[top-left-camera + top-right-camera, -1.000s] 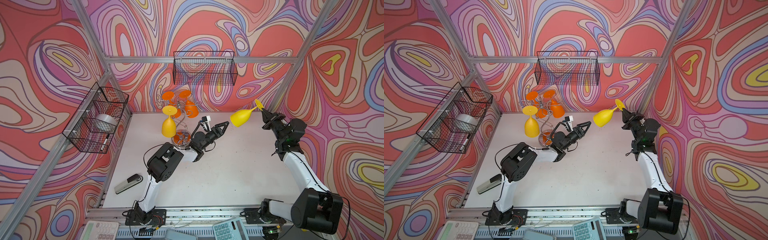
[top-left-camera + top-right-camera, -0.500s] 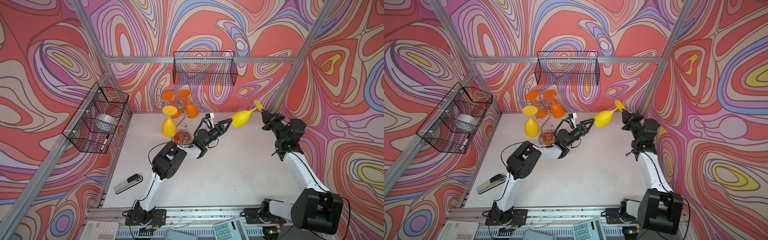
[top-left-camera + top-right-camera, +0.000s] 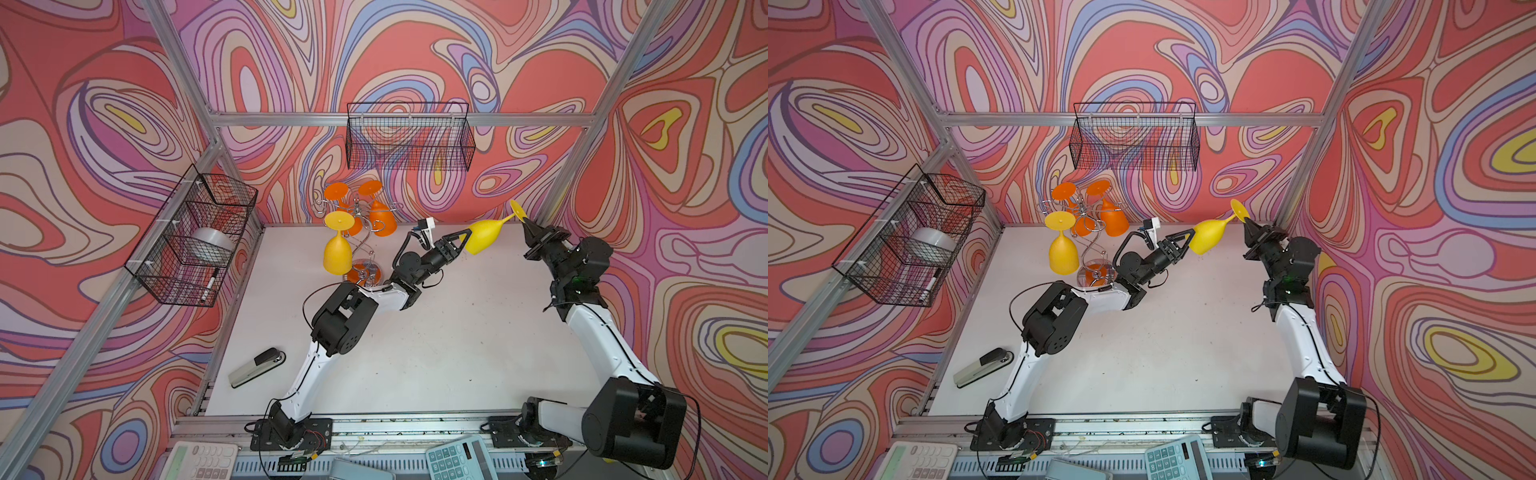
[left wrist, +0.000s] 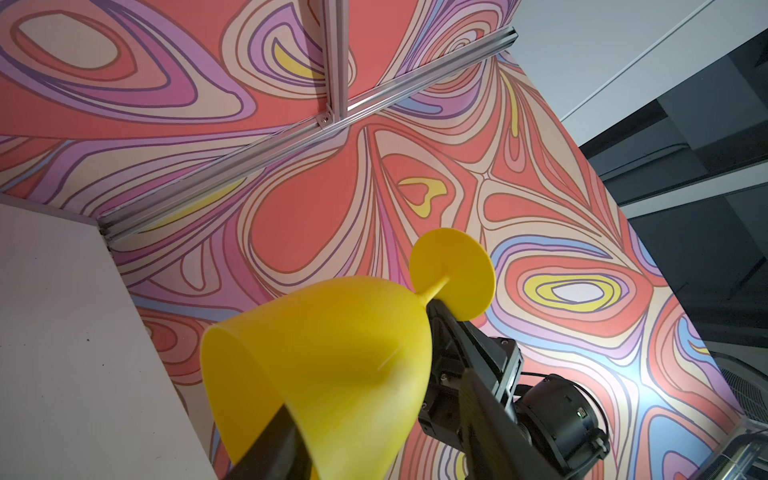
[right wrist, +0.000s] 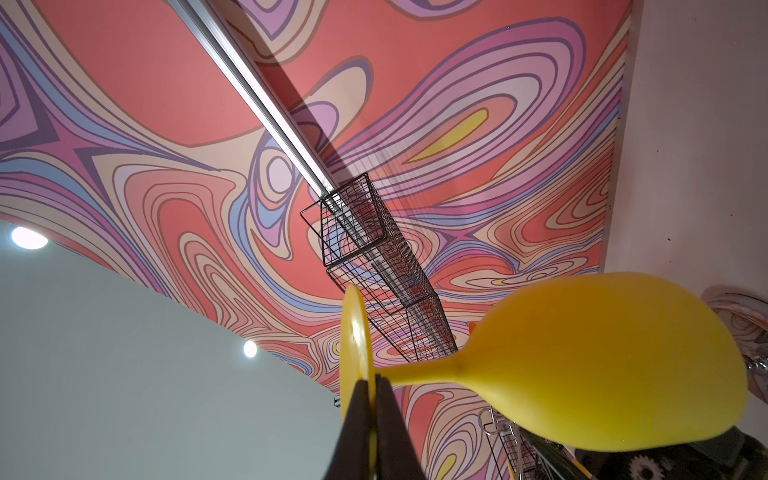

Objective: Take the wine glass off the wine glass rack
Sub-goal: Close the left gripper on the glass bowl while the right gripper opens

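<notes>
1. The white tabletop point(image 3: 457, 332) is filling the lower middle of both top views.
2. The shiny chrome wire wine glass rack point(image 3: 360, 245) is standing at its far edge, left of centre, carrying orange plastic glasses point(image 3: 382, 220) and a yellow one point(image 3: 337, 254).
3. The yellow plastic wine glass point(image 3: 482, 239) is hanging in the air right of centre, nearly level and well apart from the rack.
4. The right gripper point(image 3: 527, 227) is pinching its foot tight.
5. The left gripper point(image 3: 465, 242) is straddling the bowl's rim with its jaws parted. I cannot tell whether it is clamping.

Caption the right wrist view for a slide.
Right gripper pinches the yellow wine glass by its foot, black mesh basket behind.
</notes>
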Tool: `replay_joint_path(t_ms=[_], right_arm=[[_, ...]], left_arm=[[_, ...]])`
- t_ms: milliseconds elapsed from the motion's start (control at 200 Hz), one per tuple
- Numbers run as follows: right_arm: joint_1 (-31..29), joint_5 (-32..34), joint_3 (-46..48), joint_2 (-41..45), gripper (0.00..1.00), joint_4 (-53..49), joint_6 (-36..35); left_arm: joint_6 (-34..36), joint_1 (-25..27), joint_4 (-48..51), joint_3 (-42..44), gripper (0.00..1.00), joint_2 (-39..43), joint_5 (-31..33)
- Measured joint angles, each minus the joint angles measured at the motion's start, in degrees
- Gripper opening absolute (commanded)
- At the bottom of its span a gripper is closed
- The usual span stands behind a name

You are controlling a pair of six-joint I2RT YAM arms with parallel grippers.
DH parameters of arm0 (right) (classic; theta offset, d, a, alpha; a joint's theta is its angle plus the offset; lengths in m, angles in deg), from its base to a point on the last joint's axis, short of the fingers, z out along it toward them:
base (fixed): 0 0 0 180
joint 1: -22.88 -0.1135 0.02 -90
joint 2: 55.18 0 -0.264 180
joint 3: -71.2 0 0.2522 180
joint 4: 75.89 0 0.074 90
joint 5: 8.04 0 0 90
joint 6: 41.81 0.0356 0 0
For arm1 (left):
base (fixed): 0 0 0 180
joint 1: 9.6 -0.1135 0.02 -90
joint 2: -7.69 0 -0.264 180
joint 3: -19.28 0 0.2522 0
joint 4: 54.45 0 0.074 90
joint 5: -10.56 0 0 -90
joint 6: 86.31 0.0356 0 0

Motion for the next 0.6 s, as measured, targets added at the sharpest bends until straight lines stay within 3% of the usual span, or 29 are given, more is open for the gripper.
replay_joint_path(t_ms=[311, 596], right_arm=[[0.0, 0.0, 0.0, 0.0, 0.0, 1.1, 0.0], [0.3, 0.9, 0.0, -0.5, 0.12, 2.1, 0.0]], left_arm=[[-0.5, 0.0, 0.0, 0.0, 0.3, 0.0, -0.6], [-1.7, 0.0, -1.9, -0.1, 0.09, 0.0, -0.8]])
